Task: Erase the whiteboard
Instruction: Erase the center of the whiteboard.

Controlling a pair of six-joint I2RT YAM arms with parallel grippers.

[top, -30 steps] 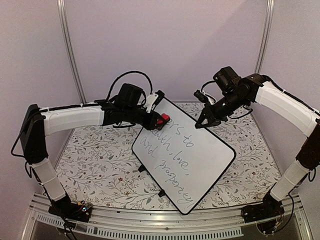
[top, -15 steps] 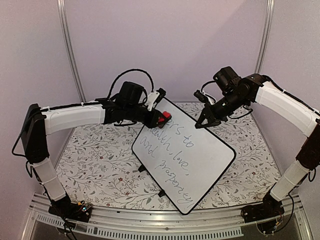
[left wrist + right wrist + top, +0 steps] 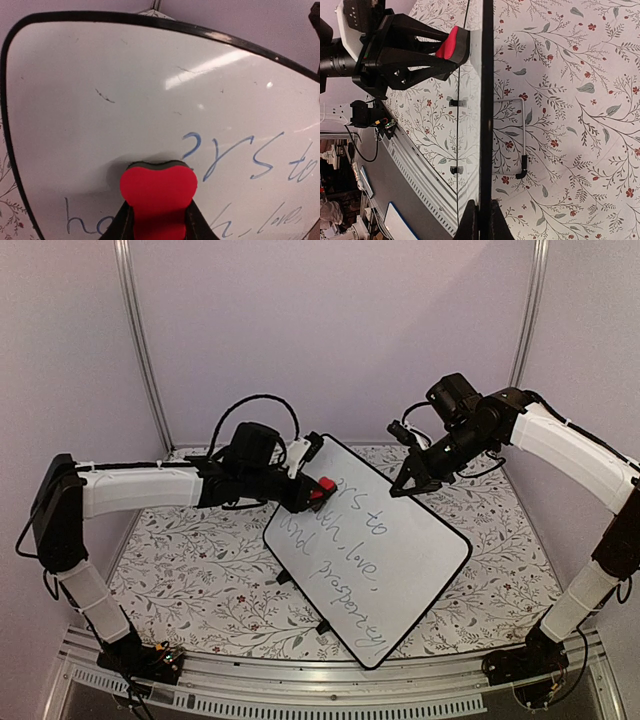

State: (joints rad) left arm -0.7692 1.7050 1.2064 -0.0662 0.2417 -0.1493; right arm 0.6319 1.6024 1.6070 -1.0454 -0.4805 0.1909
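Observation:
The whiteboard [image 3: 400, 540] stands tilted on the flowered table, with dark cursive writing running down its face. My right gripper [image 3: 405, 487] is shut on the board's black rim [image 3: 487, 100] at its far edge, one finger on each side [image 3: 481, 222]. My left gripper [image 3: 312, 492] is shut on a red eraser [image 3: 323, 486], whose dark pad presses on the board near its upper left corner. In the left wrist view the eraser [image 3: 158, 190] sits just left of the blue letters "ers to", and the whiteboard [image 3: 150, 75] above it is wiped, with only faint marks.
A wire stand [image 3: 524, 135] props the board from behind. Small black feet [image 3: 323, 626] rest on the flowered tablecloth [image 3: 190, 560]. A metal rail [image 3: 330, 680] runs along the near edge. Purple walls and two upright poles [image 3: 140, 340] close the back.
The left arm has shifted left and a little lower, sliding the eraser slightly down the board's upper left part. The right gripper and the board have not moved.

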